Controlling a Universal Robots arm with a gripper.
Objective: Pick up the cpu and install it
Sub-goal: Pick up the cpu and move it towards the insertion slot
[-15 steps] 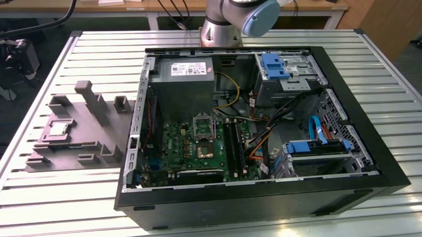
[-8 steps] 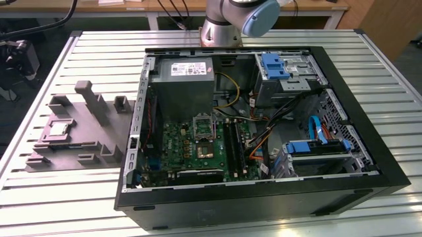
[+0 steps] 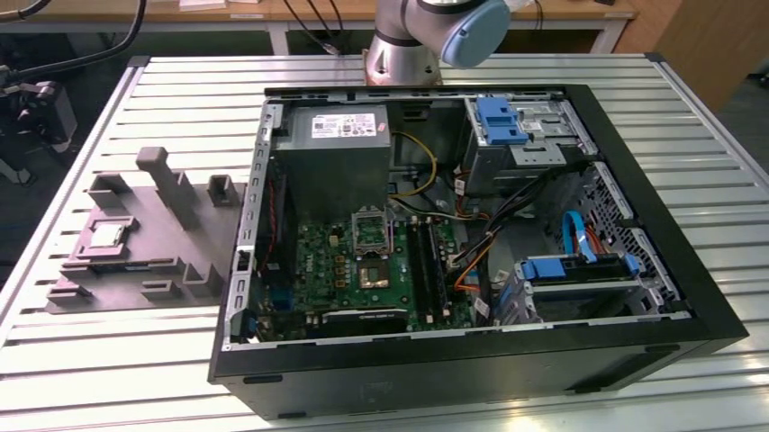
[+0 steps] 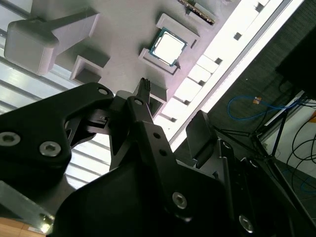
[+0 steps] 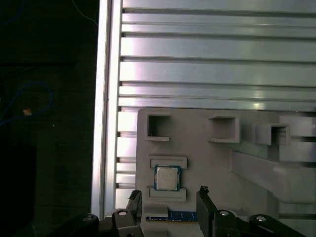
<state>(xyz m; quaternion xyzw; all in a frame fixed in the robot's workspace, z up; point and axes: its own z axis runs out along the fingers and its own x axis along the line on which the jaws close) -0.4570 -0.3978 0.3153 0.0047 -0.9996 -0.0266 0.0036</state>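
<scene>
First wrist view shows the claw spread wide and empty, with the cpu lying flat in its pocket on the grey tray, centred between the fingertips and just beyond them

Exterior view: soft, even light from above. The slatted table glows pale, the computer case is dim inside, and the posts on the grey tray cast only faint shadows.

In the second wrist view there's hard glare. The table slats burn out to white with a pink tinge, the cpu flashes a bright sheen off its lid, and the gripper looms as a near-black silhouette.

In the first wrist view the slats carry banded, lilac-tinted highlights. Beyond the table's edge everything drops into darkness, and the tray's pockets hold soft shadow.
</scene>
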